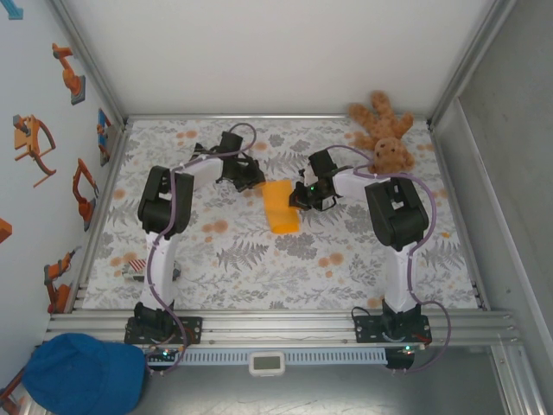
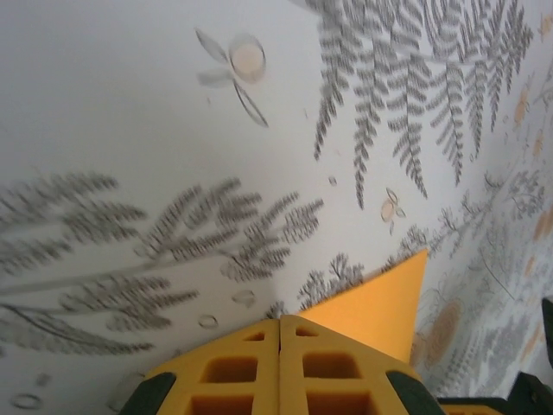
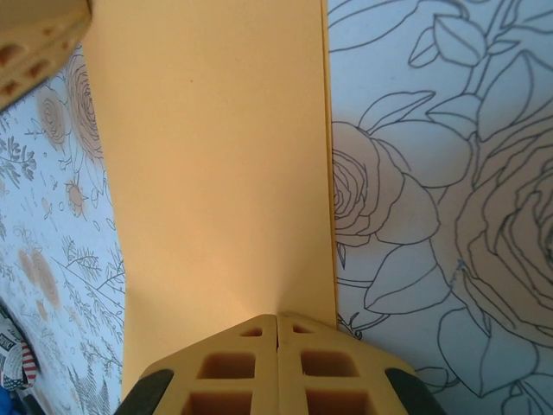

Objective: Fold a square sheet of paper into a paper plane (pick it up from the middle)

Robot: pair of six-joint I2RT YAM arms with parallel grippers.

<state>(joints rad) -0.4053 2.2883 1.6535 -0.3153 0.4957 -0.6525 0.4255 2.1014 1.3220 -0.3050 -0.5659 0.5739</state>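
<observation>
**Both jaws shut at the orange-yellow sheet**

Yellow fingers (image 3: 225,367) of the right gripper (image 3: 276,318) fill the bottom of its wrist view. They are pressed together with no gap between them. Whether they pinch anything I cannot tell. Their tips meet over the orange-yellow sheet (image 3: 216,173), close to its right edge. The sheet stretches straight ahead of the jaws as a long flat rectangle, and its right edge runs just to the right of the tips. Left and right of it lies the floral tablecloth (image 3: 432,216).

Seen from its own wrist, the left gripper (image 2: 279,324) is also closed tight, finger against finger, with nothing visibly caught between. One pointed corner of the sheet sticks out just to the right of and ahead of these jaws, and it passes behind the right-hand finger.

From above, the sheet lies between the two sets of jaws. The left jaws are at its far left corner and the right jaws at its right edge. A brown teddy bear (image 1: 384,134) sits well beyond the right jaws, in the far corner.
</observation>
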